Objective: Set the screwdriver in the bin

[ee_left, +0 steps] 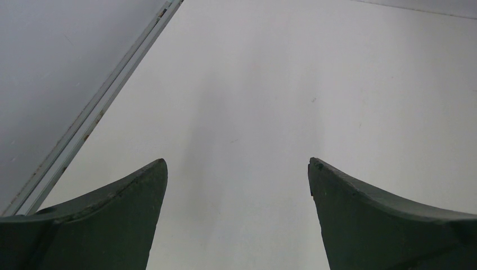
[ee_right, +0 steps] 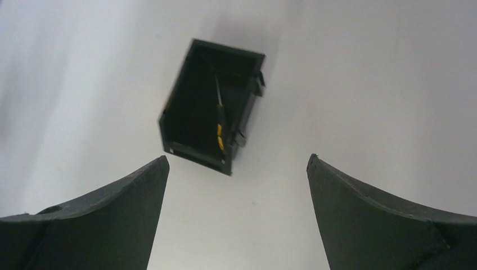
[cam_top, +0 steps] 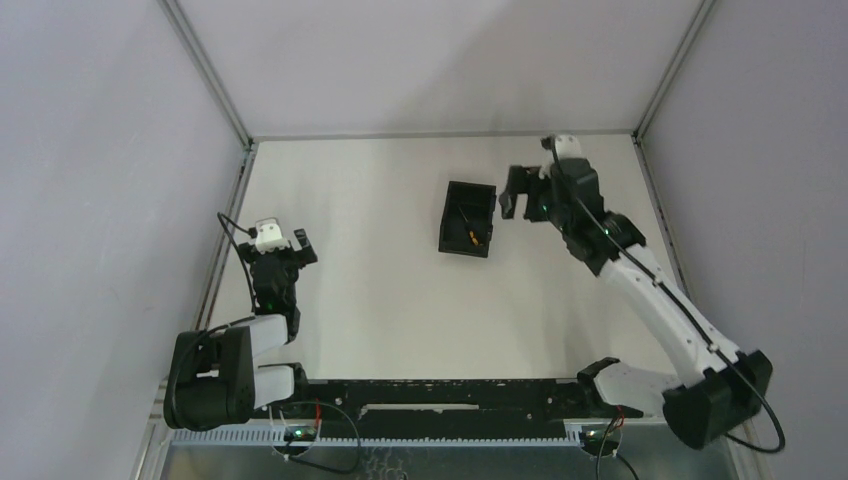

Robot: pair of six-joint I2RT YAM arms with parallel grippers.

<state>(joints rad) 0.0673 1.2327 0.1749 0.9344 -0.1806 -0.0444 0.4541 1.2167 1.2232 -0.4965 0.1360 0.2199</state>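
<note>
The black bin (cam_top: pixel 452 214) stands on the white table near the middle back. Inside it lies the screwdriver (cam_top: pixel 469 236), its orange-yellow end toward the near wall. The right wrist view shows the bin (ee_right: pixel 175 110) from above with the screwdriver (ee_right: pixel 219 128) along its right inner side. My right gripper (cam_top: pixel 513 192) hangs open just right of the bin, above the table, nothing between its fingers (ee_right: pixel 118 214). My left gripper (cam_top: pixel 296 245) rests open at the left side, far from the bin; its fingers (ee_left: pixel 112 219) frame bare table.
Grey walls enclose the table on three sides, with metal rails (cam_top: pixel 225 235) along the left and right edges. A black strip (cam_top: pixel 440 395) with cables runs along the near edge between the arm bases.
</note>
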